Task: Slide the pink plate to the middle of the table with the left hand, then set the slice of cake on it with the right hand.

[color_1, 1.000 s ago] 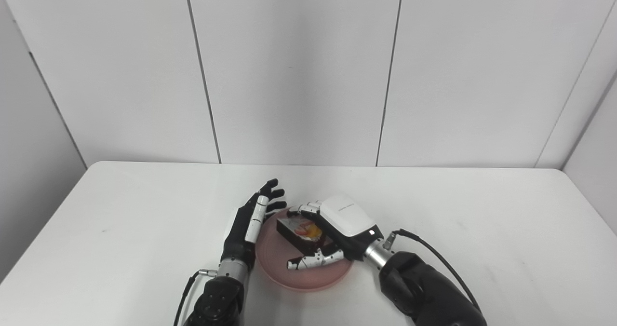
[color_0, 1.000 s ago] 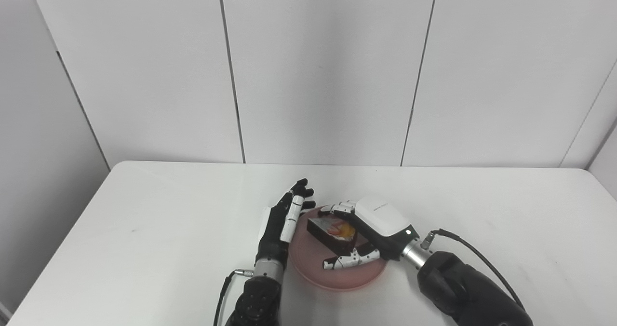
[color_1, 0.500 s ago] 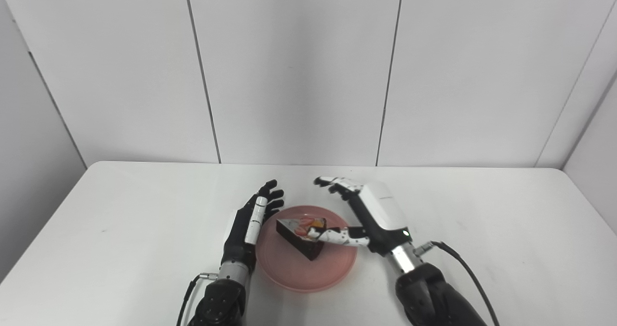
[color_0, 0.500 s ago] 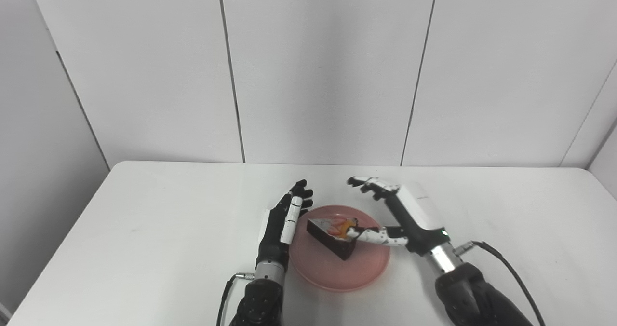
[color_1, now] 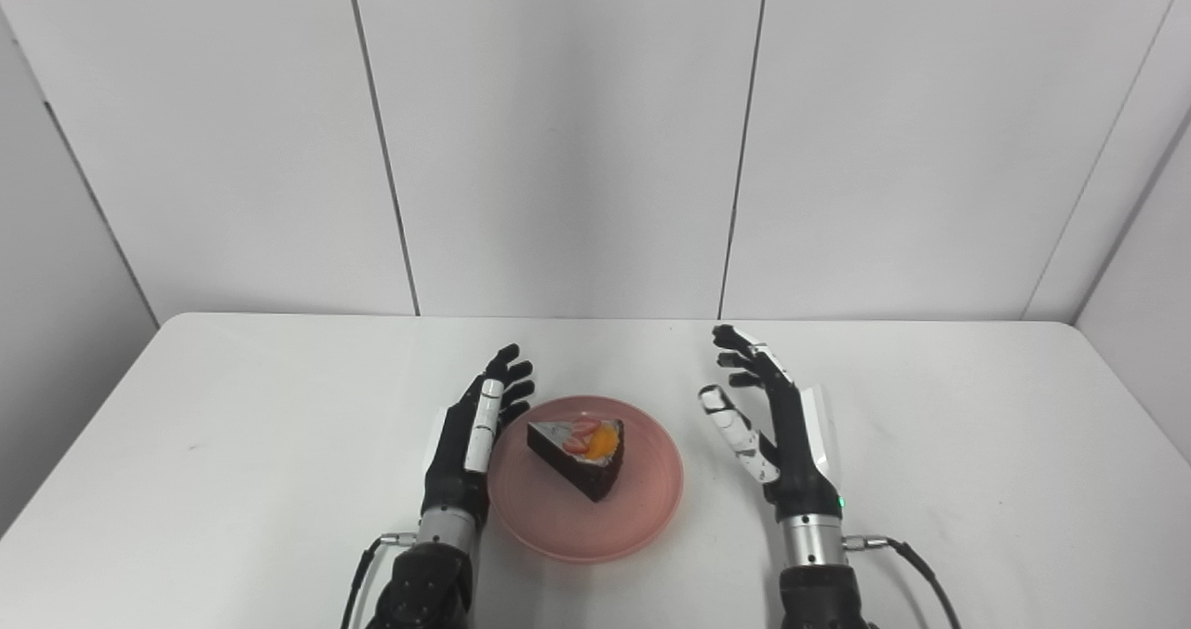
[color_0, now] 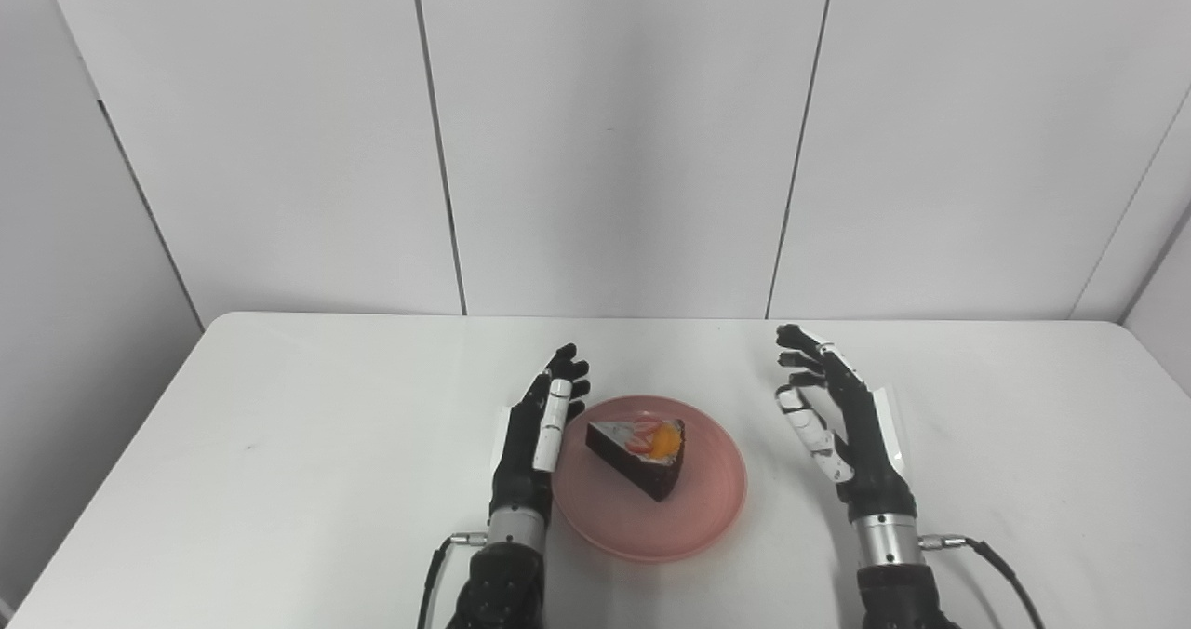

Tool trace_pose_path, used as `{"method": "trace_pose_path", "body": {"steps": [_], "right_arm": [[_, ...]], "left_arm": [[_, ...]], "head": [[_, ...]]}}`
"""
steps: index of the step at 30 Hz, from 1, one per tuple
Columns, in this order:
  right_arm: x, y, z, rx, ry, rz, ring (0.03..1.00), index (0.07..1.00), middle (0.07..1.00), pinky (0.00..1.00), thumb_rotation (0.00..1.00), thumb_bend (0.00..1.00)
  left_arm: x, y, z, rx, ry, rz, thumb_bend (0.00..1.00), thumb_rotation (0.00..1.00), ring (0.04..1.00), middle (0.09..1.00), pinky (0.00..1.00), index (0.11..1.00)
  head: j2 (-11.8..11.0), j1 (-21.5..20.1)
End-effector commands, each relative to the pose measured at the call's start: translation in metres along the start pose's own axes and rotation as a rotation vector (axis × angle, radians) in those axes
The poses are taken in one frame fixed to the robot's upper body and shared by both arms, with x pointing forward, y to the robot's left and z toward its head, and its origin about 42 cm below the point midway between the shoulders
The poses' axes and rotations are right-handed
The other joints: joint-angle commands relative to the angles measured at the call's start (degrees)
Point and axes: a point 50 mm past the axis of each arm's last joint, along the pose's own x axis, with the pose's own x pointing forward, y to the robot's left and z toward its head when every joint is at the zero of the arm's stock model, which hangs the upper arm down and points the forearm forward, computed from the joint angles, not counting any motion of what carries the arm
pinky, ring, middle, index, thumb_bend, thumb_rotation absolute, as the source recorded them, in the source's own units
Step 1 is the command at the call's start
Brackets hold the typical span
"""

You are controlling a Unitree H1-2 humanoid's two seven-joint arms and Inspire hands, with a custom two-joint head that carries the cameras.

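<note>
the slice of cake (color_0: 640,450) sits on the pink plate (color_0: 707,517) between the spread, empty left hand (color_0: 535,438) (just beside the rim) and the spread right hand (color_0: 842,424), so both steps look done on the counter (color_0: 279,443), leaving only withdrawal.

You saw a white table (color_0: 279,443) with a small dark speck near its left side. Behind it stood pale wall panels (color_0: 614,136) with dark seams.
</note>
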Motion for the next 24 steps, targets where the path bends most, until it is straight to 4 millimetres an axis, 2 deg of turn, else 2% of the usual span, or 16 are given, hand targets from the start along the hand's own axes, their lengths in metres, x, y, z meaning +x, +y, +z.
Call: {"method": "trace_pose_path", "body": {"steps": [1,2,4,8,16,19,24], "right_arm": [[-0.020,0.017,-0.015,0.205,0.170,0.032,0.823,0.868,0.867,0.76,1.00,0.81],[-0.023,0.021,-0.018,0.274,0.215,0.025,0.831,0.874,0.874,0.77,1.00,0.82],[-0.027,0.026,-0.021,0.360,0.278,0.019,0.866,0.888,0.900,0.83,1.00,0.82],[-0.031,0.029,-0.024,0.422,0.343,0.025,0.894,0.906,0.926,0.86,1.00,0.82],[-0.030,0.029,-0.026,0.420,0.375,0.052,0.908,0.901,0.930,0.89,1.00,0.80],[-0.027,0.026,-0.025,0.359,0.368,0.121,0.935,0.921,0.951,0.93,1.00,0.82],[-0.024,0.025,-0.023,0.296,0.351,0.145,0.938,0.903,0.943,0.94,1.00,0.87]], "left_arm": [[-0.007,-0.002,-0.006,0.047,-0.025,0.032,0.73,1.00,0.849,0.872,0.80,0.858],[-0.008,-0.003,-0.006,0.054,-0.034,0.038,0.74,1.00,0.851,0.878,0.80,0.861],[-0.009,-0.003,-0.007,0.064,-0.035,0.042,0.74,1.00,0.893,0.915,0.88,0.893],[-0.013,-0.001,-0.008,0.096,-0.023,0.041,0.71,1.00,0.954,0.973,0.98,0.951],[-0.016,0.000,-0.013,0.066,0.023,0.035,0.74,1.00,0.999,1.000,1.00,0.998],[-0.016,0.000,-0.014,0.068,0.023,0.048,0.71,1.00,0.992,1.000,0.98,0.999],[-0.015,0.000,-0.015,0.052,0.029,0.047,0.75,1.00,1.000,1.000,0.99,1.000]], "head": [[0.16,0.13],[0.26,0.07],[0.31,0.04],[0.45,0.06],[0.42,0.03],[0.42,0.02],[0.35,0.06]]}}
